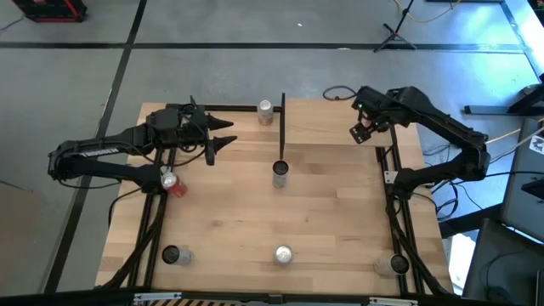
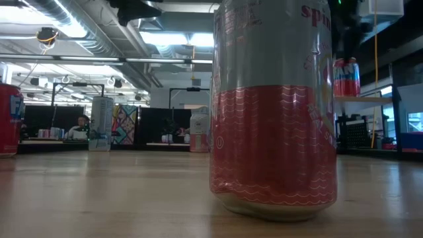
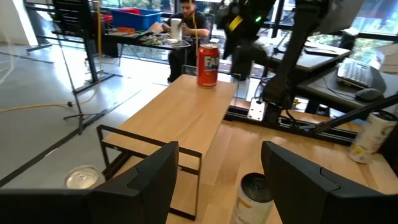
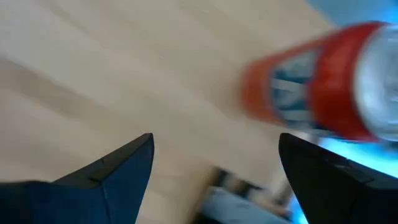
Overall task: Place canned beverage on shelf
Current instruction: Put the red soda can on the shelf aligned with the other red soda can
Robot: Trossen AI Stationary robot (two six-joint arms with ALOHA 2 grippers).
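While the right pincer (image 1: 364, 129) is hovering released above the shelf (image 3: 186, 118), a red can (image 4: 323, 87) is standing just ahead of its spread fingers, so it should probably be leaving the can there and moving away. Opposite, the left pincer (image 1: 223, 134) is waiting, also released, with nothing between its fingers. Several more cans are dotting the pale plank tabletop (image 1: 331, 212), and a workshop with desks is stretching beyond.
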